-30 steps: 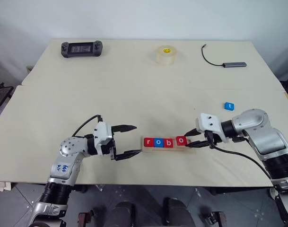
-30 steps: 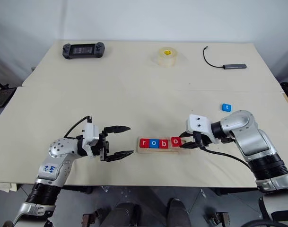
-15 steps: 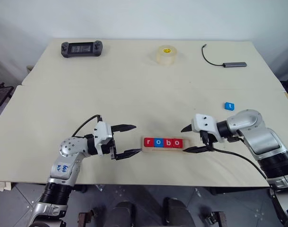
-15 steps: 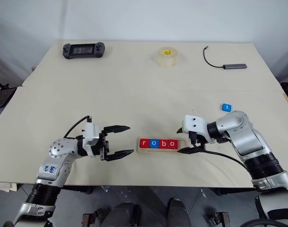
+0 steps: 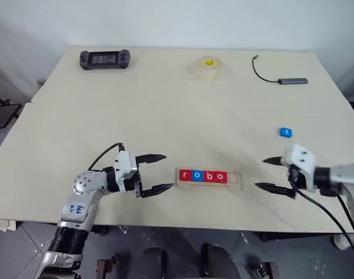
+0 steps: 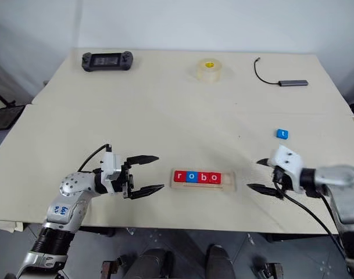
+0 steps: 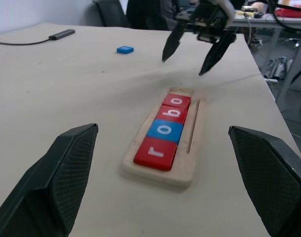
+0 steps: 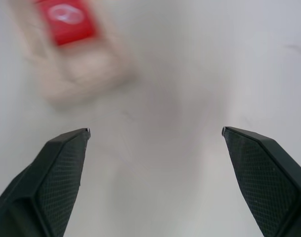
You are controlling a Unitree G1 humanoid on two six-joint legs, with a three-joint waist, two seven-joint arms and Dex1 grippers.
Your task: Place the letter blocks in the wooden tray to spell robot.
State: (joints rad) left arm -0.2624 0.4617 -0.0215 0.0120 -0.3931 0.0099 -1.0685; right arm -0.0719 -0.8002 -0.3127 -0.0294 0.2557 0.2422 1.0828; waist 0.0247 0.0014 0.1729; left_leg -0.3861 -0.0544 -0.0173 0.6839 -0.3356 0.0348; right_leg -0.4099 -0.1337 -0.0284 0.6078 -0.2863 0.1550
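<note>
left gripper (image 5: pixel 156 173): spread wide, level, empty | right gripper (image 5: pixel 275 174): spread wide, seemingly tilted slightly down, empty

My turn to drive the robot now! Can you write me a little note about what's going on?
Left pincer: open, empty, beside the wooden tray's left end.
Right pincer: open, empty, off the tray's right end.
Done: four letter blocks sit in the tray, reading r, o, b, o.
Left: the blue t block lies on the table beyond the right pincer. Pick it up and put it in the free slot at the tray's right end.
</note>
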